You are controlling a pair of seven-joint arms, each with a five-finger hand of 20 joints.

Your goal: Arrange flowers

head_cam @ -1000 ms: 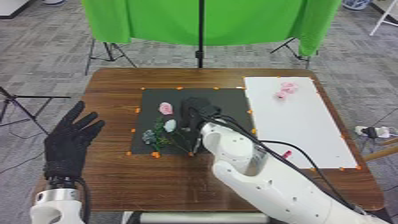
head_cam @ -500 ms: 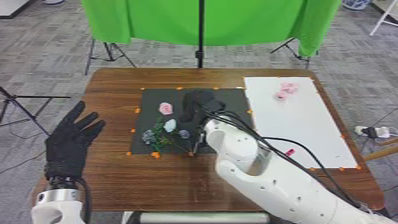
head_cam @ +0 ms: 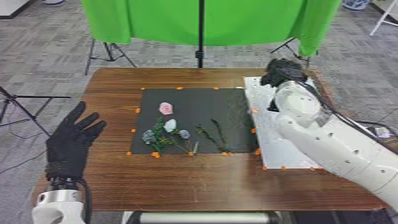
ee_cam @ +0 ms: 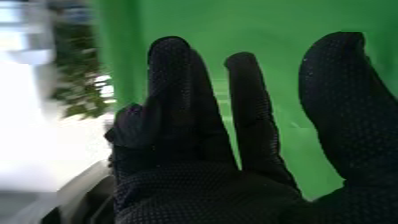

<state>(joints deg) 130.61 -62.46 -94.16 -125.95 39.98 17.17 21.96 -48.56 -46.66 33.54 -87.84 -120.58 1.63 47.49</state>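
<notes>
Nearest, at lower left, the left hand [head_cam: 69, 145] has straight, spread fingers. Mid-frame, bluish flowers [head_cam: 149, 136], a white flower [head_cam: 171, 125] and a pink flower [head_cam: 165, 108] lie with green stems [head_cam: 219, 136] on the dark mat [head_cam: 200, 97]. Farther, at upper right, the right hand [head_cam: 284, 72], fingers mostly straight and parted, is over the far end of the white sheet [head_cam: 277, 155].

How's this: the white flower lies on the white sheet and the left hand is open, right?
Not the white sheet: the head view shows the white flower on the black mat. The left hand is open, as you say.
</notes>
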